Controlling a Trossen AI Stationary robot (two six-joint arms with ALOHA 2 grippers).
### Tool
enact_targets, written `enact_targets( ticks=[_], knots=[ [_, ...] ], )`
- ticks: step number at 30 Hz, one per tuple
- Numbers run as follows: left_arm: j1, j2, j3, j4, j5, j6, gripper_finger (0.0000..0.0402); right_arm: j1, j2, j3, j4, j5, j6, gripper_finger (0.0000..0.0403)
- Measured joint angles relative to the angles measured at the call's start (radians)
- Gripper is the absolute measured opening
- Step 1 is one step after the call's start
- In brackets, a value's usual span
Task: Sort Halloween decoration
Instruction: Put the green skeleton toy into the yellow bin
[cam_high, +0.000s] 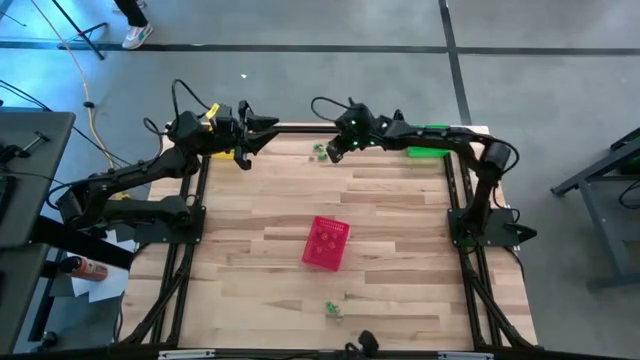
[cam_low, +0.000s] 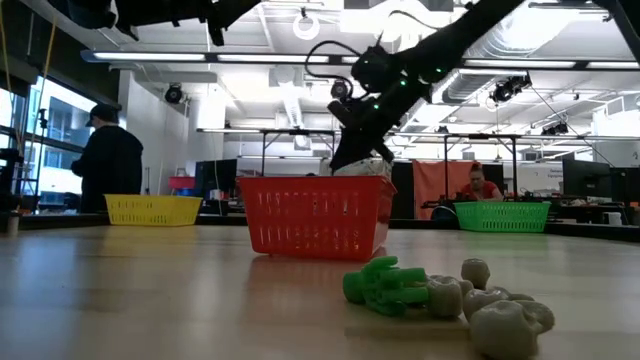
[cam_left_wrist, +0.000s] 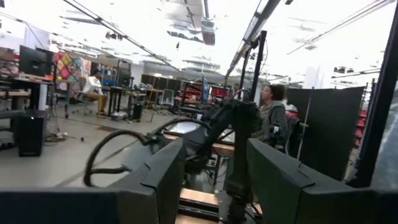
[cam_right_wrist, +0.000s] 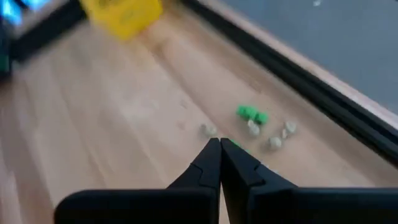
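The right gripper's (cam_right_wrist: 219, 149) jaws are pressed together, with a sliver of green showing at their tips; whether they pinch it cannot be told. They hang over the far edge of the tabletop (cam_high: 250, 260). Just beyond them lies a cluster of Halloween decoration trinkets (cam_right_wrist: 252, 115): one bright green piece and four small pale ones. The left gripper's (cam_left_wrist: 214, 171) jaws stand apart, holding nothing, raised near the far left corner. A second cluster (cam_low: 385, 285) lies near the front edge, one green piece and several pale ones. Three mesh baskets are visible: one red (cam_high: 326, 243) mid-table, one yellow (cam_low: 152, 209), one green (cam_low: 502, 216). The tabletop is pale wood planks. Behind it is a bright workshop with desks and people.
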Motion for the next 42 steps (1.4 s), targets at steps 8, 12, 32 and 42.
enact_targets(
  ticks=[8, 12, 32, 42],
  knots=[
    [0.010, 0.001, 0.000, -0.002, 0.000, -0.009, 0.0161, 0.033, 0.168, 0.139, -0.077, 0.122, 0.195, 0.0000],
    [0.010, 0.001, 0.000, 0.000, 0.000, -0.042, 0.0161, 0.030, 0.278, 0.273, -0.178, 0.120, 0.263, 0.0000],
    [0.012, 0.001, 0.000, 0.000, 0.000, -0.037, 0.0161, 0.028, 0.380, 0.411, -0.412, 0.149, 0.195, 0.0000],
    [0.012, 0.001, 0.000, -0.004, 0.000, -0.035, 0.0161, 0.015, 0.380, 0.397, -0.408, -0.006, -0.237, 0.0000]
  ],
)
